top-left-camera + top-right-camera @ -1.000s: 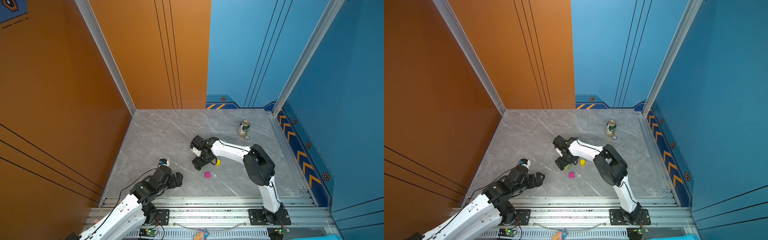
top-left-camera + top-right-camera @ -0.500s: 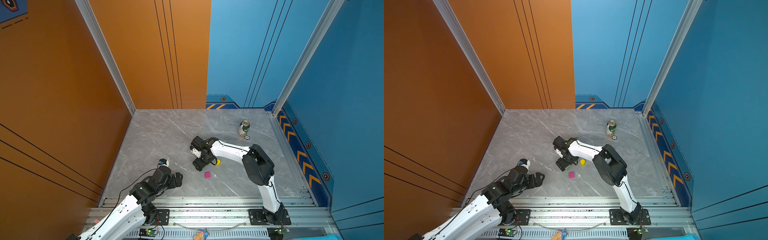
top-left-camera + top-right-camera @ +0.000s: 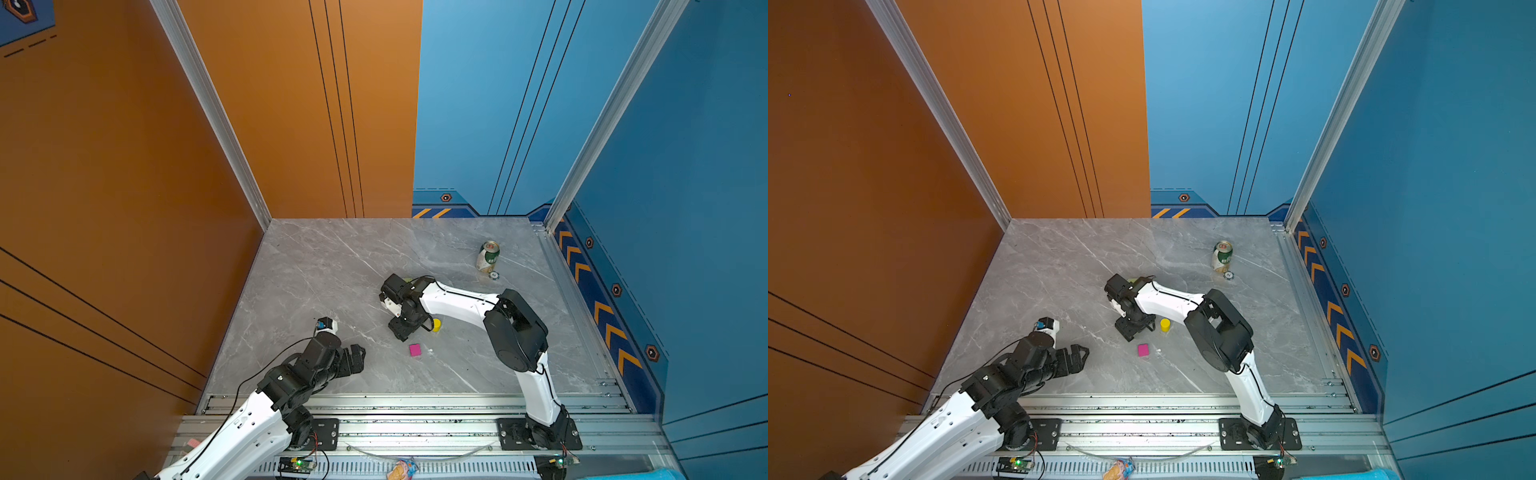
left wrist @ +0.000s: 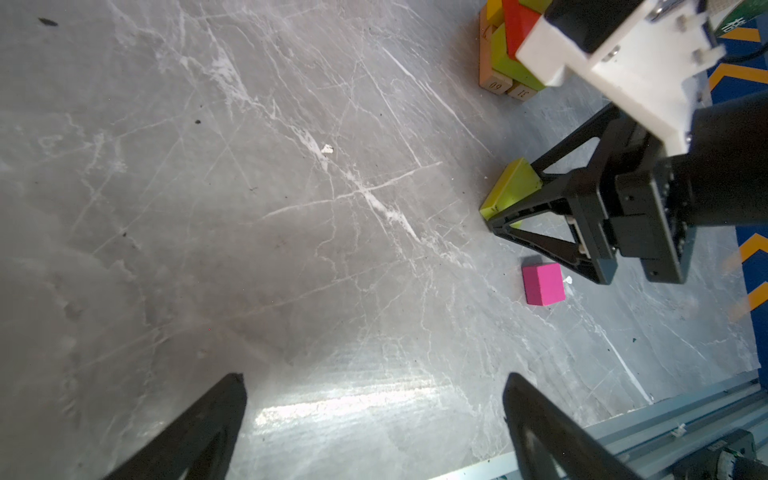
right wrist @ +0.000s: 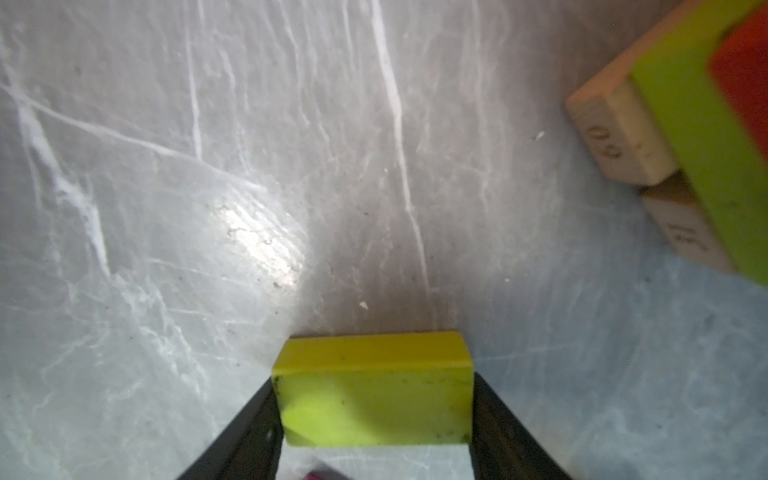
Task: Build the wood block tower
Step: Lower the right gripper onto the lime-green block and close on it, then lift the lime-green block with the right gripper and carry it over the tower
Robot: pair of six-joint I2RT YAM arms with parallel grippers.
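Observation:
My right gripper (image 5: 374, 380) is closing its fingers around both ends of a lime-green block (image 5: 374, 399) that lies on the grey table. In both top views this gripper (image 3: 401, 330) (image 3: 1128, 330) points down at mid-table and hides the block. The tower (image 4: 505, 54) (image 5: 685, 124) stands just beyond, with tan bars lowest, then lime-green, red-orange and yellow; the right arm covers most of it from above. A yellow cylinder (image 3: 435, 324) and a magenta cube (image 3: 414, 350) (image 4: 543, 284) stand loose close by. My left gripper (image 4: 374, 376) (image 3: 355, 359) hangs open and empty near the front left.
A green-white drink can (image 3: 488, 256) stands at the back right with a small round cap (image 3: 493, 274) beside it. The orange wall bounds the table on the left and the blue wall on the right. A metal rail (image 3: 415, 405) runs along the front edge.
The right gripper's jaws have narrowed around the lime-green block. Both arms have hardly shifted.

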